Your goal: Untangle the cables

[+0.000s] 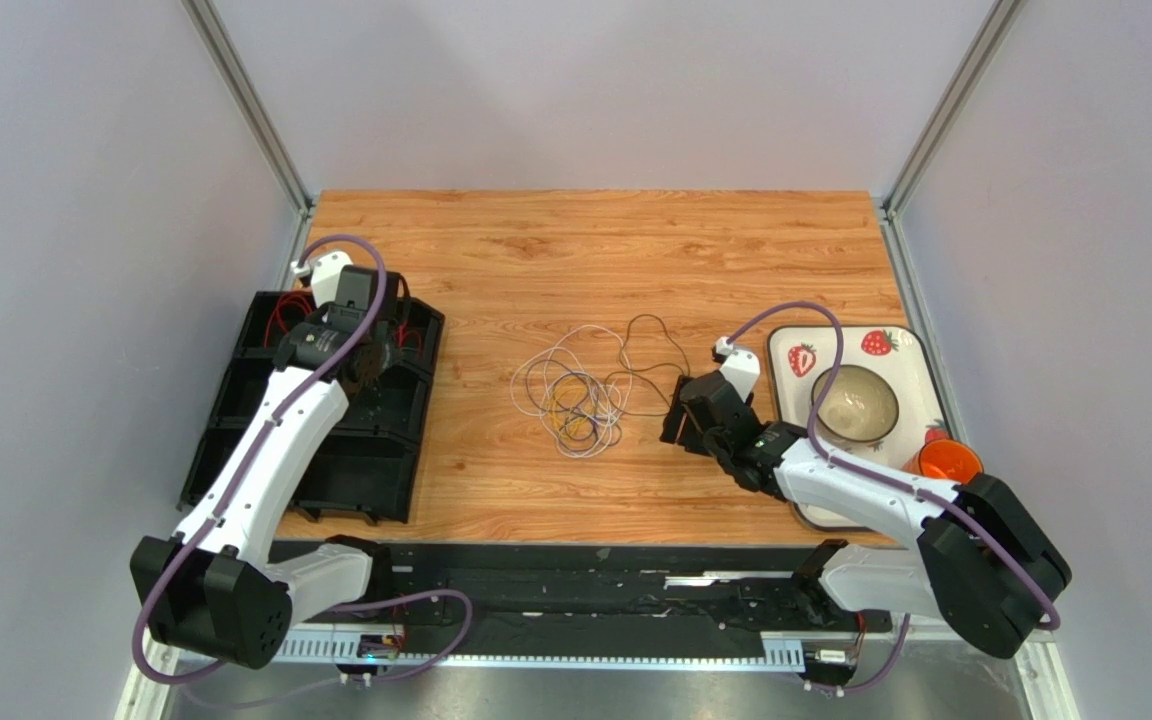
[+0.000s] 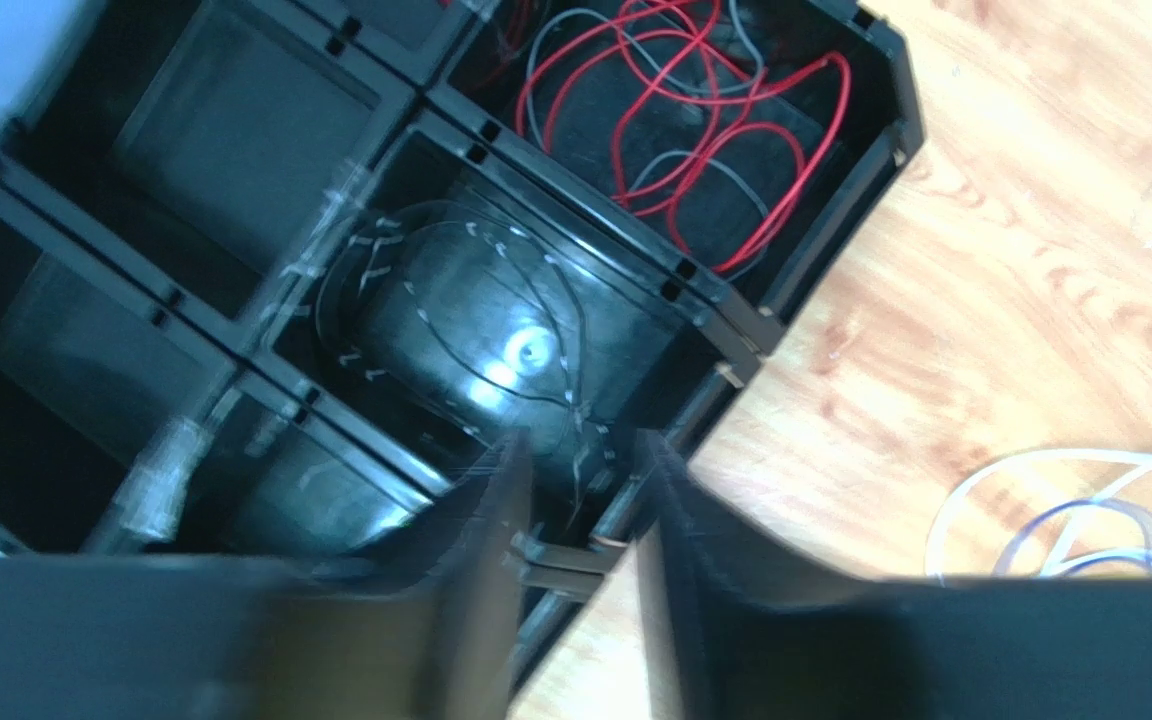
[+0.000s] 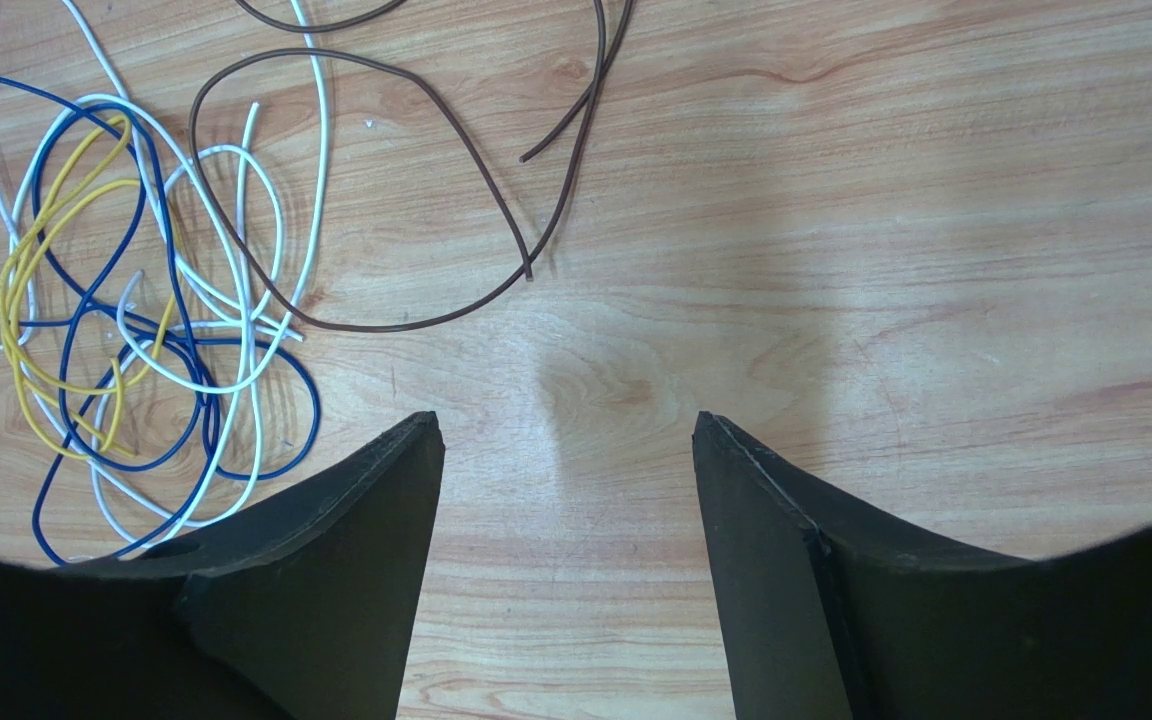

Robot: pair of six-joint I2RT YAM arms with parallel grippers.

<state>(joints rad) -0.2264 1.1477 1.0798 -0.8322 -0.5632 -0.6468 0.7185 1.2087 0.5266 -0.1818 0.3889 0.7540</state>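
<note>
The cables (image 1: 582, 393) lie in a loose tangle mid-table. In the right wrist view they are blue, white and yellow loops (image 3: 132, 300), with a dark brown cable (image 3: 432, 180) beside them. My right gripper (image 1: 683, 408) (image 3: 564, 423) hovers open just right of the tangle, with only bare wood between its fingers. My left gripper (image 1: 369, 365) (image 2: 581, 443) is over the black compartment tray (image 1: 372, 465) (image 2: 567, 203), fingers apart and nothing between them. Red and grey cables (image 2: 717, 165) lie in one compartment. A dark cable (image 2: 537, 300) lies coiled in the neighbouring compartment, just beyond the left fingertips.
A white strawberry-print plate (image 1: 898, 353) at the right holds a pale bowl (image 1: 857, 402). An orange cup (image 1: 950, 459) stands at its near corner. Grey walls enclose the wooden table (image 1: 612, 255) on three sides. The left wrist view is motion-blurred.
</note>
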